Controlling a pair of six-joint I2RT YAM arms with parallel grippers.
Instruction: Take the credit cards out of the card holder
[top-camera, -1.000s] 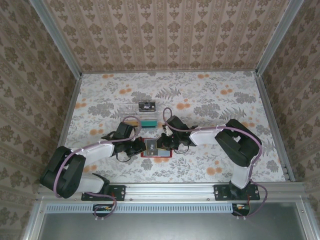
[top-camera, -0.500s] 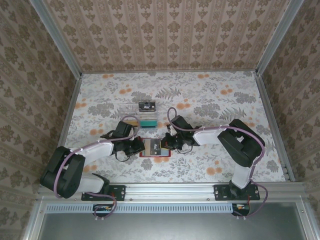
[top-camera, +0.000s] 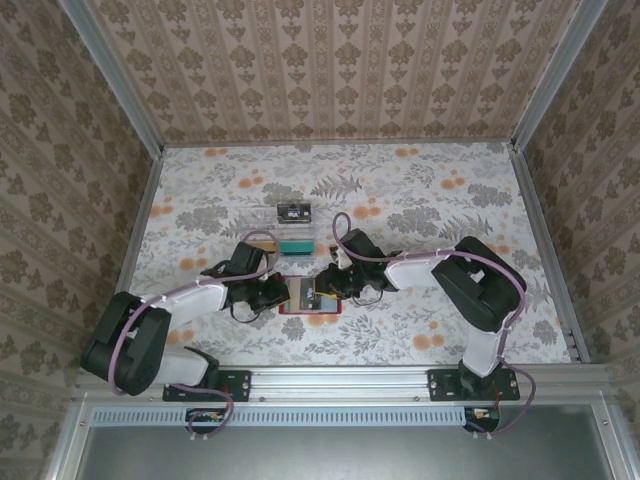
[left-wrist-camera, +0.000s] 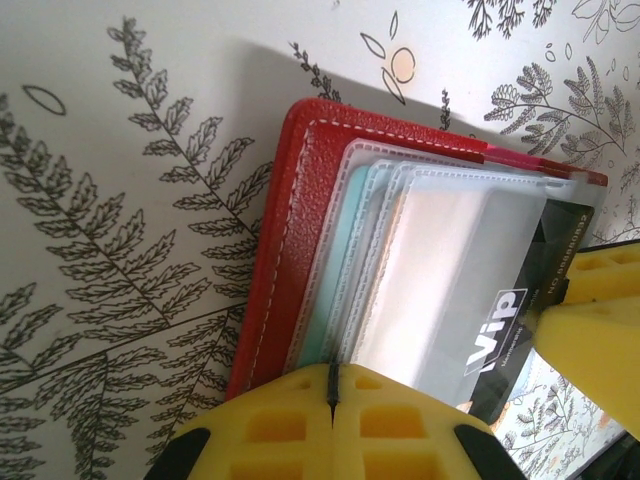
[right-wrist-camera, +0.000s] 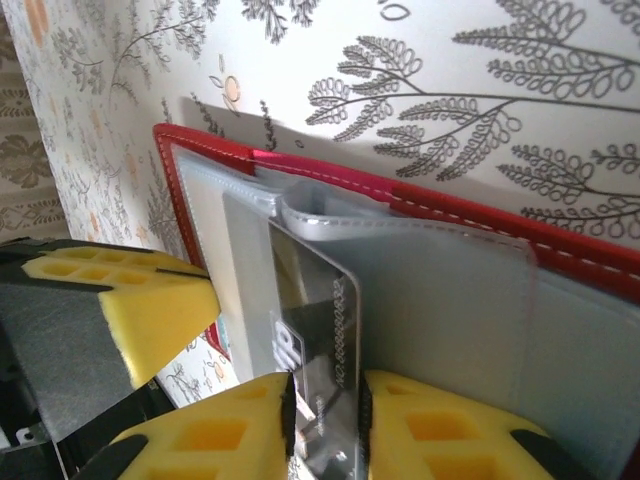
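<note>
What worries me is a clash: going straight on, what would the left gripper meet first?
Probably the clear plastic sleeves of the flat red folding card holder, right before the left gripper; depth unclear.

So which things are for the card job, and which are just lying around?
For the job:
red wallet, lying open
black card, the right gripper closing on it
left gripper, at the wallet's edge

Just lying about:
clear tray
teal thing
flowery tablecloth

white "ViP" print, black credit card (left-wrist-camera: 522, 312)
</note>
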